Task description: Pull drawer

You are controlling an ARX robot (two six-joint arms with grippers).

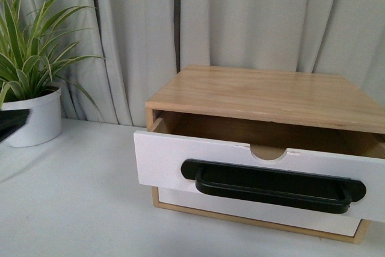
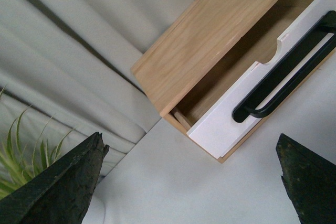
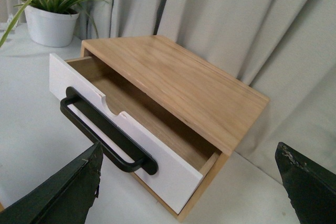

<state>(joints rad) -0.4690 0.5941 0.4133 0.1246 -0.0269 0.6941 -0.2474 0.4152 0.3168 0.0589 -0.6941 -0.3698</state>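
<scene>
You see the drawer (image 1: 168,161) standing partway out of the wooden cabinet (image 1: 271,94) on the white tabletop (image 1: 72,209), its black bar handle (image 1: 271,186) facing you. Your left end effector (image 2: 190,148) and right end effector (image 3: 189,150) are both spread wide, gripping nothing, clear of the drawer. A potted plant (image 1: 30,88) sits beside the cabinet.

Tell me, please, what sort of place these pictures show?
Probably a staged indoor demo or lab corner, not a lived-in room: a plain white table backed by a grey curtain, holding a small wooden cabinet with its drawer partly open, and a potted plant.
</scene>
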